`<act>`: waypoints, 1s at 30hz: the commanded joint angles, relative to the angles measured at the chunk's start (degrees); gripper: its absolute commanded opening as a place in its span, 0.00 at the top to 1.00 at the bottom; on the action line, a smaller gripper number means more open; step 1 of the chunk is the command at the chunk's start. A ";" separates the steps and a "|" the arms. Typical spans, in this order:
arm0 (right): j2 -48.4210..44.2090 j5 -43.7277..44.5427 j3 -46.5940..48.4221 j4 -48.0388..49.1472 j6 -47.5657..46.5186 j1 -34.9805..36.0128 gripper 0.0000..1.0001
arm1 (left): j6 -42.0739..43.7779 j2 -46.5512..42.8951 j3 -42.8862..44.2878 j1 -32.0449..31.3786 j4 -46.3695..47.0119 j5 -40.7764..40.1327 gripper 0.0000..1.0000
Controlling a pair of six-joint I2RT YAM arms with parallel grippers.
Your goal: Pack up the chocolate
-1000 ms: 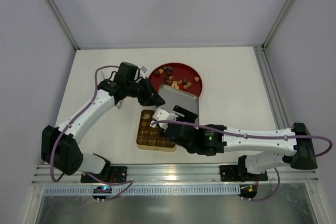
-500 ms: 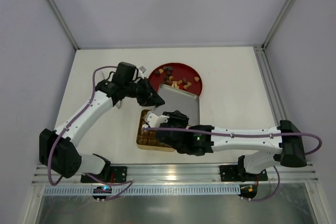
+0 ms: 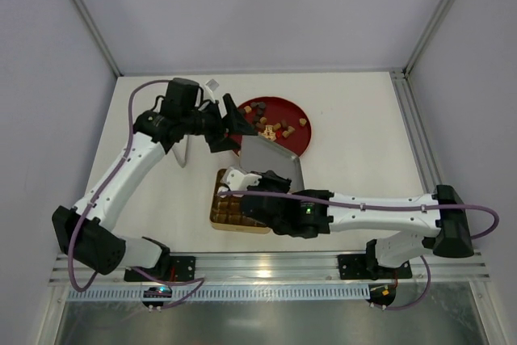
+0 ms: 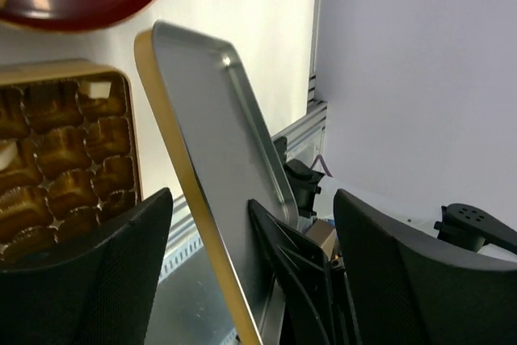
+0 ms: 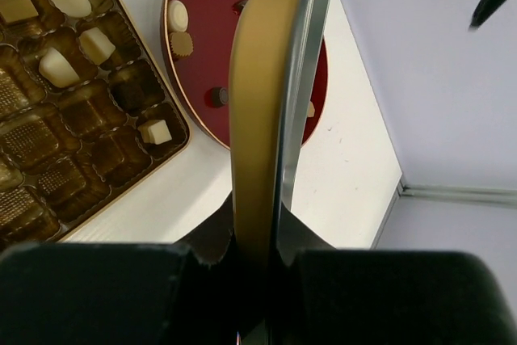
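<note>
top view first: the left hand (image 3: pixel 230 127) has just sprung wide and risen a little. a second ago it was pinched tight on the lid (image 3: pixel 273 155). meanwhile the right hand (image 3: pixel 254 174) has slid in over the box (image 3: pixel 226 212) and closed on the lid's near edge, so that's a hand-over and the lid has changed owners. it stands tilted between the box and the red plate (image 3: pixel 300 141). most of the chocolate (image 3: pixel 271 125) is loose on that plate, out on the white tabletop (image 3: pixel 363 135).

left wrist view: both dark fingers (image 4: pixel 97 280) stand far apart. the lid rises slanting between them, silver inside facing right and gold rim toward the box. i can't make out any contact, so the left hand looks free. the box lies open beside it, gold cells mostly bare.

right wrist view: the lid is edge-on, dead centre, its gold rim clamped at the bottom between the right hand's two pads. left of it the box shows a few pale pieces already seated in its cells, with plenty of cells empty. a few more pieces sit on the plate beyond.

my read: packing is only partly done. the left hand, now empty and near the plate, looks best placed to fetch pieces. the right hand is tied up until that lid is set down somewhere.
</note>
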 commanded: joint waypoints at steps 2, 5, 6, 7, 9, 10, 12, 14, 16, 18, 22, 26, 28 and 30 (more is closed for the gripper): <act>-4.88 -0.01 3.13 -3.95 6.91 0.09 0.96 | 4.91 0.49 5.15 3.16 -2.02 -1.00 0.18; -5.67 -0.10 2.78 -7.56 10.35 -0.09 0.96 | 6.67 0.75 8.05 5.27 -5.00 -3.97 0.19; -6.02 -0.71 2.87 -8.44 13.23 -0.35 0.96 | 8.33 0.67 8.76 7.02 -6.23 -5.73 0.19; -6.55 -1.41 3.04 -9.41 14.74 -1.48 0.96 | 8.95 0.23 9.81 7.82 -8.33 -8.70 0.20; -9.18 -5.52 3.39 -11.70 19.38 -3.68 0.96 | 10.53 -0.39 10.26 10.54 -10.71 -13.54 0.24; -10.41 -7.81 3.39 -11.96 20.98 -5.08 0.96 | 11.15 -0.65 9.65 11.34 -12.55 -15.83 0.26; -14.87 -12.99 2.87 -11.71 23.62 -10.53 0.96 | 11.77 -1.44 7.46 11.87 -13.54 -22.60 0.30; -18.31 -24.41 1.21 -9.17 27.66 -17.70 0.96 | 12.12 -2.41 2.30 12.14 -13.80 -29.26 0.37; -22.80 -35.19 -0.47 -5.83 31.69 -22.56 0.96 | 11.95 -3.20 -1.85 12.31 -13.02 -32.62 0.48; -24.91 -40.95 -2.23 -4.50 34.43 -27.93 0.96 | 11.51 -4.87 -8.88 12.31 -10.82 -36.24 0.52; -27.72 -52.10 -6.70 3.11 41.28 -33.47 0.96 | 9.84 -7.24 -18.90 12.31 -7.31 -36.59 0.64; -29.92 -65.28 -15.39 13.85 49.19 -38.31 0.96 | 6.60 -9.61 -27.17 12.40 -3.00 -34.58 0.71; -31.07 -68.12 -20.04 21.38 54.20 -40.51 0.96 | 5.89 -10.23 -30.86 12.40 -0.89 -33.61 0.71; -31.51 -71.97 -23.05 26.68 59.37 -41.74 0.96 | 4.92 -10.23 -33.41 12.05 1.13 -31.59 0.73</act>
